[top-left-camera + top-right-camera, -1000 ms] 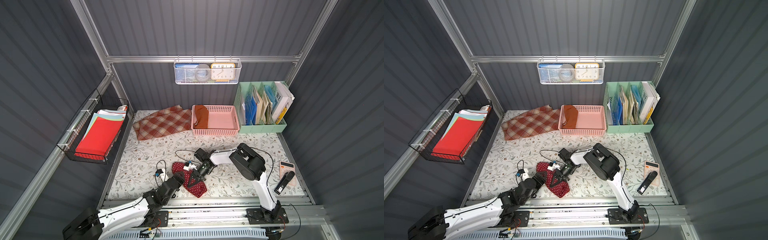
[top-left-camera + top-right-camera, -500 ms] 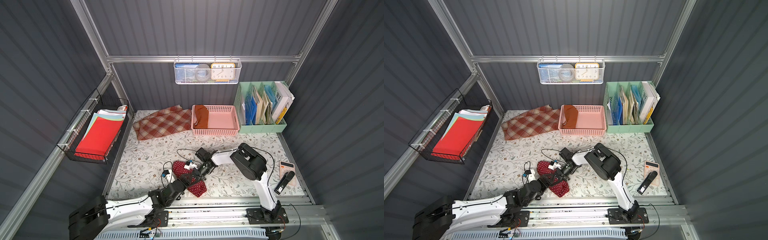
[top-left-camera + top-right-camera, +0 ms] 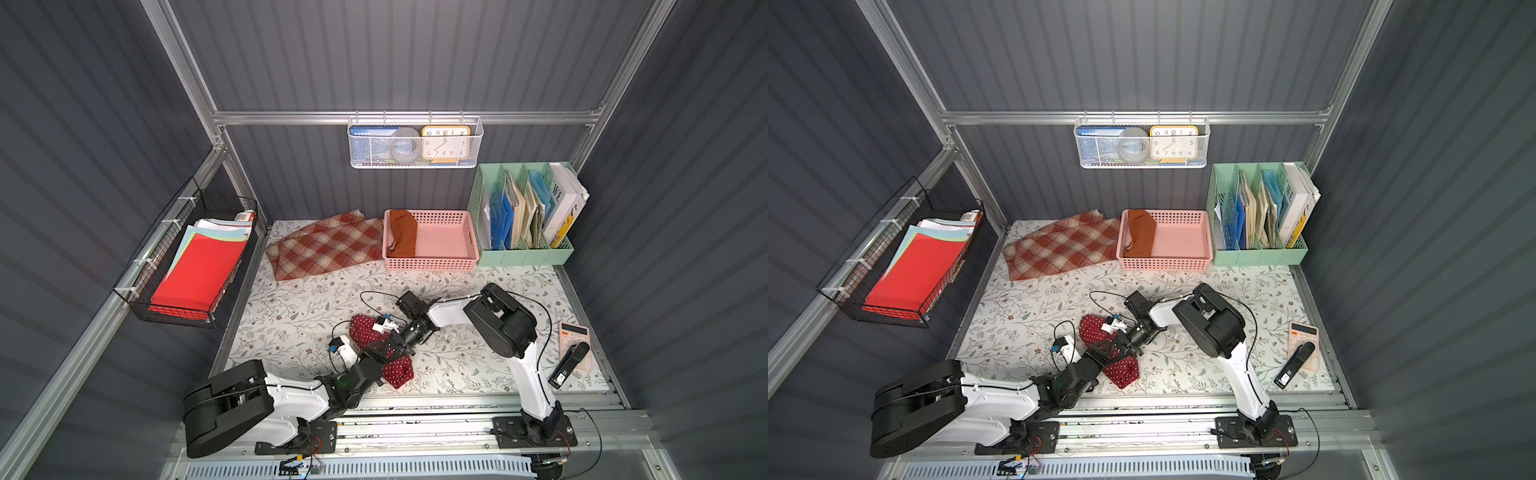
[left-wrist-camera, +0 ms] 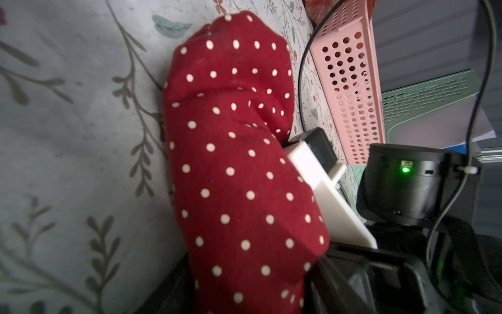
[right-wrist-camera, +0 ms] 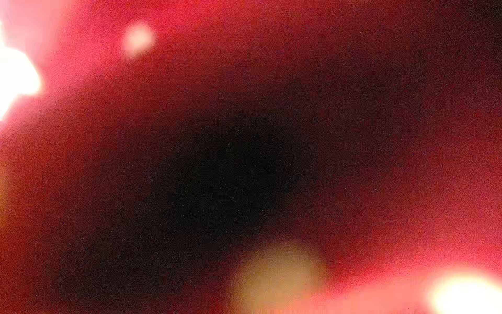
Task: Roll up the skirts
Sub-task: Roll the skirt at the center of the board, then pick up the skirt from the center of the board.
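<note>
The dark red polka-dot skirt (image 3: 397, 372) lies as a thick roll on the flowered table near its front edge. My left gripper (image 3: 380, 352) reaches in from the front. In the left wrist view its dark fingers close in on both sides of the roll (image 4: 231, 136). My right gripper (image 3: 395, 340) comes from the right onto the roll's middle. Blurred red cloth (image 5: 244, 81) fills the right wrist view and hides its jaws. The plaid skirt (image 3: 328, 249) lies flat at the back left. The rust-orange skirt (image 3: 403, 232) sits rolled in the pink basket (image 3: 432, 264).
A mint file holder (image 3: 523, 253) stands at the back right. A calculator (image 3: 573, 334) and a black stapler (image 3: 569, 368) lie at the right edge. A wire rack with red paper sheets (image 3: 195, 274) hangs on the left wall. Camera cables loop over the table beside the roll.
The left arm has folded back toward the front rail, bringing its gripper onto the roll's near part with the jaws narrowing around it. The right arm has stayed put.
</note>
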### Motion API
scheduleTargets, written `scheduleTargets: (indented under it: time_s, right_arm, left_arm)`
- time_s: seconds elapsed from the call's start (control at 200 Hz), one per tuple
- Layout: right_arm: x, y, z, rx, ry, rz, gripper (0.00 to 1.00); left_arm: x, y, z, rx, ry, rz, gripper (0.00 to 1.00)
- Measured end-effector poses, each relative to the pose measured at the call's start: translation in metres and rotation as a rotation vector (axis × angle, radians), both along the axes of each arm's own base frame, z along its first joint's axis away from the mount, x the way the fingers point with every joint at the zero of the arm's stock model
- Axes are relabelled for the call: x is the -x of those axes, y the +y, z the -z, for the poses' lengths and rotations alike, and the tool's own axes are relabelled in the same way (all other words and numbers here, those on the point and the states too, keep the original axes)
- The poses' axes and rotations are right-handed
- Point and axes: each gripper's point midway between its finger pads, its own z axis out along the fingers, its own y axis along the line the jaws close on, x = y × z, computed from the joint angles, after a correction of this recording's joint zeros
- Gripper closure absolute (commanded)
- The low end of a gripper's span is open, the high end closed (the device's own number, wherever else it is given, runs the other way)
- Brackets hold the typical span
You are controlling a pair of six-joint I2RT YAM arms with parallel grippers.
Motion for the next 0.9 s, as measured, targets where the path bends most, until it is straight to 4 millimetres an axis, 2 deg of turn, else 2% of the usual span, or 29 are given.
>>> scheduleTargets:
  time_s: [0.095,0.155,0.21,0.28,0.4,0.46,0.58,0.61,0.655,0.745,0.901]
  right_arm:
    - [0.0,0.0,0.0,0.001,-0.002,0.001,1.0]
    - [-0.001,0.0,0.001,0.005,-0.006,0.003,0.95]
    - [-0.003,-0.001,0.002,0.014,-0.017,0.01,0.95]
    - [-0.006,-0.003,0.003,0.023,-0.028,0.022,0.94]
    - [-0.01,-0.007,0.004,0.029,-0.042,0.033,0.9]
    - [-0.01,-0.007,0.004,0.033,-0.049,0.033,0.84]
    - [-0.008,-0.009,0.004,0.044,-0.073,0.033,0.57]
    - [-0.006,-0.011,0.004,0.049,-0.077,0.035,0.47]
    - [-0.004,-0.014,-0.001,0.056,-0.083,0.042,0.41]
    - [-0.001,-0.022,-0.008,0.074,-0.121,0.058,0.37]
    - [0.004,-0.031,-0.012,0.121,-0.17,0.09,0.36]
  left_arm:
    - [-0.001,0.002,0.004,-0.031,-0.008,0.003,0.62]
    - [-0.003,0.001,0.006,-0.045,-0.019,-0.002,0.7]
    - [-0.006,0.0,0.007,-0.052,-0.035,-0.007,0.81]
    - [-0.01,-0.001,0.008,-0.055,-0.059,-0.014,1.0]
    - [-0.014,-0.003,0.008,-0.041,-0.099,-0.019,1.0]
    - [-0.014,-0.004,0.007,-0.036,-0.11,-0.014,1.0]
    - [-0.013,-0.005,0.004,-0.047,-0.114,0.009,1.0]
    - [-0.013,-0.005,0.002,-0.05,-0.112,0.011,1.0]
    - [-0.012,-0.004,-0.001,-0.056,-0.11,0.009,1.0]
    - [-0.011,-0.003,-0.004,-0.07,-0.093,0.019,1.0]
    - [-0.007,-0.005,0.003,-0.125,-0.048,0.046,1.0]
